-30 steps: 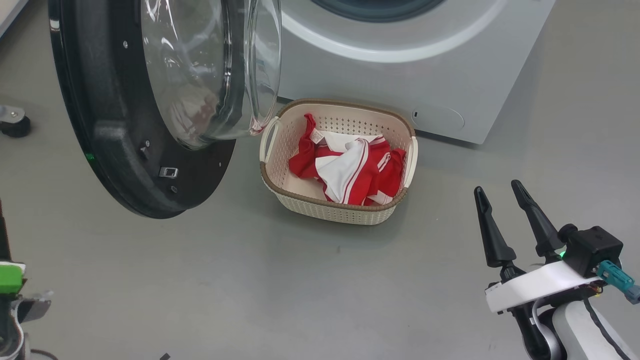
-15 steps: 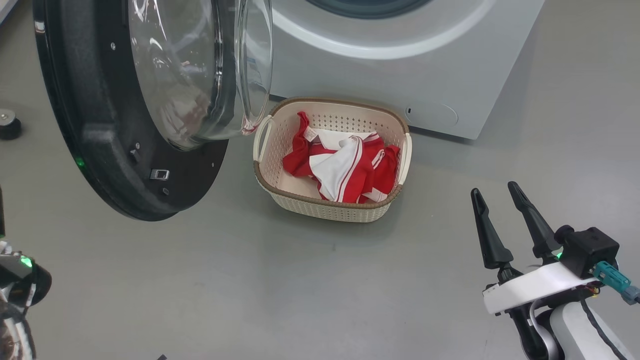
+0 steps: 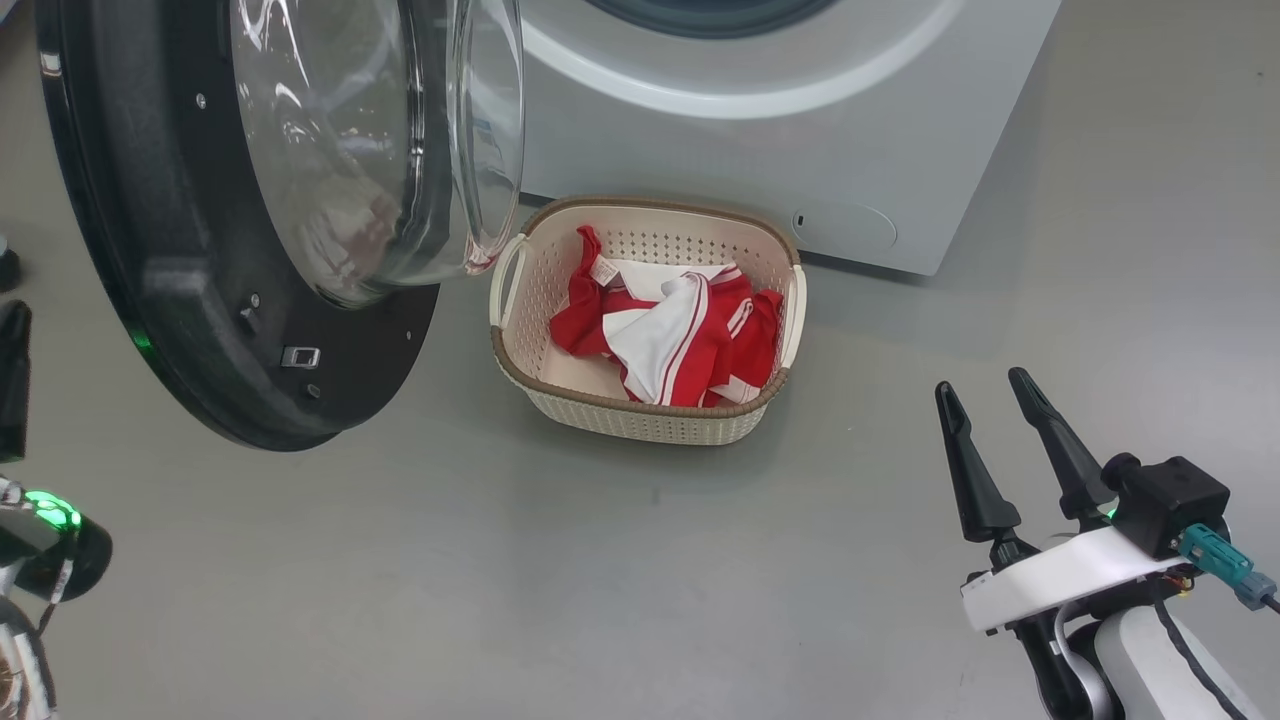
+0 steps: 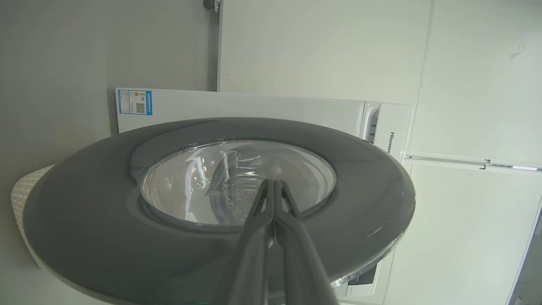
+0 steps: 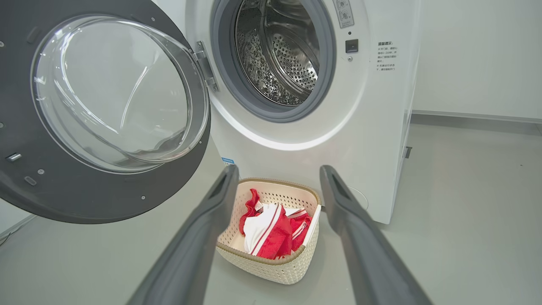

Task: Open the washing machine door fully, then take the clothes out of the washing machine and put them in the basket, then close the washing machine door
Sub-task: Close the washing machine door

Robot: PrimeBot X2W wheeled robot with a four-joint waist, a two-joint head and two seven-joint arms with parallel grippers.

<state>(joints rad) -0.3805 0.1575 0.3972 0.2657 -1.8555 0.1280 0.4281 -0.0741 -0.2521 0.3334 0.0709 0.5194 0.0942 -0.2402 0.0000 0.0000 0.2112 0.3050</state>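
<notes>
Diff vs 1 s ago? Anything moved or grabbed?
The left gripper has risen into the head view's left edge, jaws shut, facing the outer side of the washing machine door; nothing grabbed or released. Head camera panned, so the scene slid left. Unchanged: door open, clothes in the basket, right gripper open and idle.

A smooth grey floor (image 3: 560, 580) spreads out below a plain white wall (image 5: 478, 55), with a grey skirting strip (image 5: 474, 120) along its foot.

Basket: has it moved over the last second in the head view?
No. The basket sits at the same offset from the round flap on the washing machine; everything slid left together, so the camera moved.
</notes>
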